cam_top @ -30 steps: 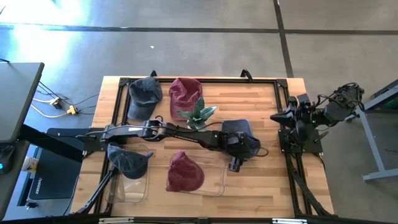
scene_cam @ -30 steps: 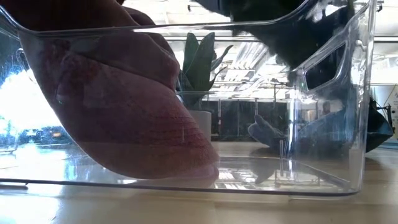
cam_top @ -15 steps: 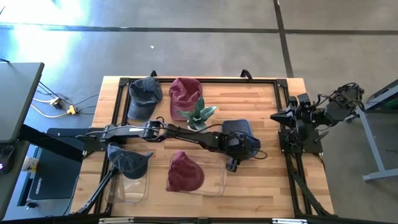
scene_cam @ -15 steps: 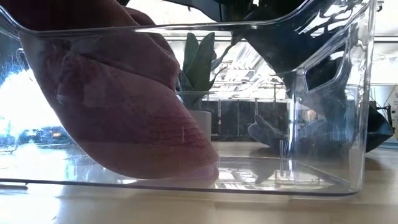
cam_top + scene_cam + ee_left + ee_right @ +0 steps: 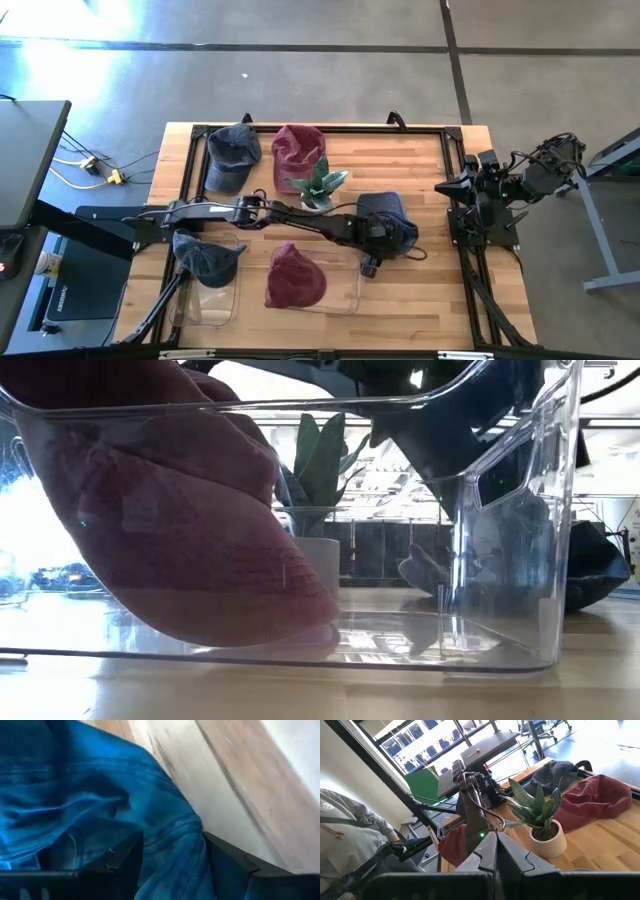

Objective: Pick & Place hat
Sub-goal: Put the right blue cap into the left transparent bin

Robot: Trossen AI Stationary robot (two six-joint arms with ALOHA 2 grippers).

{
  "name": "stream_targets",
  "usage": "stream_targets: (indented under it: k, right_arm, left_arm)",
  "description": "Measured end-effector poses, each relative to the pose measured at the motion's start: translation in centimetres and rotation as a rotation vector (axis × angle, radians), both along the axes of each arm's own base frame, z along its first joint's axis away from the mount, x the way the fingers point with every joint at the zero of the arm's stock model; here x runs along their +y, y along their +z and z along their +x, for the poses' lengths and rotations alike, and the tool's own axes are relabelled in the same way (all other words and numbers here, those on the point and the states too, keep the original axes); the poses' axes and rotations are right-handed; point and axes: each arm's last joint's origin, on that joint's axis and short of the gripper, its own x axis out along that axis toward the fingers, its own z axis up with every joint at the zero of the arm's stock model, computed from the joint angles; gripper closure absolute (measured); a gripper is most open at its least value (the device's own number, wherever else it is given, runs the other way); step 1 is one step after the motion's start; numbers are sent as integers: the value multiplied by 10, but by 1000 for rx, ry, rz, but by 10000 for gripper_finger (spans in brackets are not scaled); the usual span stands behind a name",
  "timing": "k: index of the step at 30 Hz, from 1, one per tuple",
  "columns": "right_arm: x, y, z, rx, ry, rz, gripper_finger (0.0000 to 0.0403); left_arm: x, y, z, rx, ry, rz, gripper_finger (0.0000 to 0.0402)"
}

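The blue denim hat (image 5: pixel 385 212) lies on the wooden table (image 5: pixel 420 150), right of its middle. My left gripper (image 5: pixel 383 238) reaches across from the left and slants down onto the hat's near side; it is part open at the hat's cloth (image 5: pixel 100 805). My right gripper (image 5: pixel 496 851) is shut on nothing and stays raised at the table's right edge (image 5: pixel 445 187). A red hat (image 5: pixel 297 277) sits in a clear bin (image 5: pixel 500 540) near the front edge. My left gripper has a raised fold of the blue hat's cloth (image 5: pixel 172 852) between its two fingers (image 5: pixel 125 865), and the cloth fills the gap between them. The fingers slant down from the table's left and near side. The hat rests on the table; how many layers are between the fingers does not show.
A potted plant (image 5: pixel 318 185) stands just left of the blue hat. A red hat (image 5: pixel 298 150) and a dark hat (image 5: pixel 232 150) lie at the far left. Another dark hat (image 5: pixel 205 258) sits in a second clear bin at the near left. A person shows beyond the table (image 5: pixel 355 835).
My left gripper has sunk toward the blue hat and tipped further down. The clear bin with the red hat has slid a little toward the table's left.
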Motion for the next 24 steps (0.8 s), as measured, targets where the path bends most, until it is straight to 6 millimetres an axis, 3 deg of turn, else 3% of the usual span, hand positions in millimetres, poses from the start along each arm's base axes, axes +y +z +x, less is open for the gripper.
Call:
stream_targets:
  k: [7,14,17,24]
  right_arm:
    - [0,0,0,0,-2,12,396]
    - [0,0,0,-1,-11,5,396]
    - [0,0,0,-2,-12,4,396]
    - [-1,2,0,-21,-22,-40,396]
  left_arm:
    - [2,-1,1,-15,65,77,232]
    - [13,5,1,-19,99,93,378]
    - [13,27,0,-73,83,60,388]
    - [29,110,-14,-241,93,-2,396]
